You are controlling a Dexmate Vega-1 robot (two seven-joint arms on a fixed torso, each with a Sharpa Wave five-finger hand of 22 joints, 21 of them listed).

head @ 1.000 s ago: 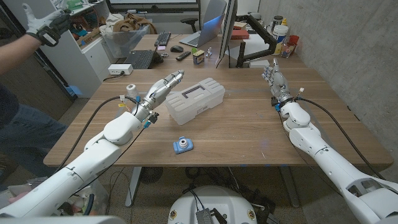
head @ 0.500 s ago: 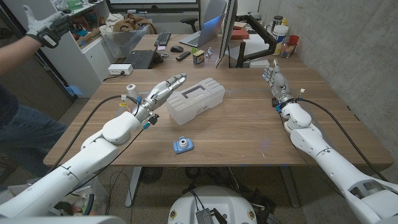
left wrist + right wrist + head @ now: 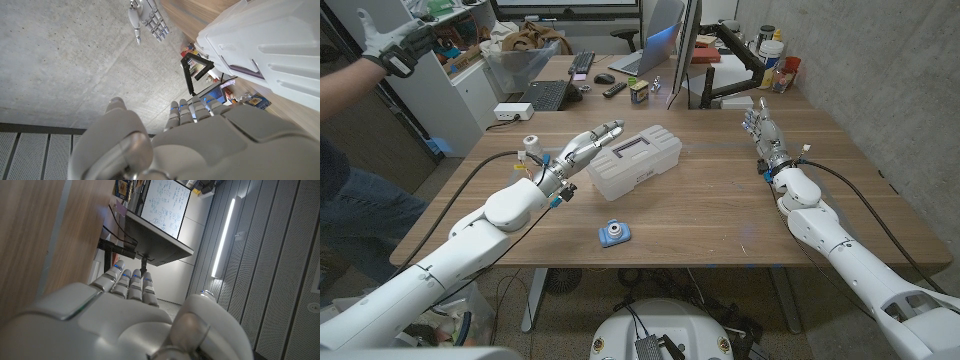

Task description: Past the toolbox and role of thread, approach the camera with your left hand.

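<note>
With its fingers [image 3: 605, 131] spread and empty, the left hand [image 3: 582, 146] hangs between the thread spool [image 3: 530, 144] and the toolbox [image 3: 633, 161], so swinging toward the blue toy camera [image 3: 614, 234] near the counter's front edge risks clipping either.

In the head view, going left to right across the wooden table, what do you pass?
Roll of thread → left hand → blue toy camera → clear toolbox → right hand.
</note>
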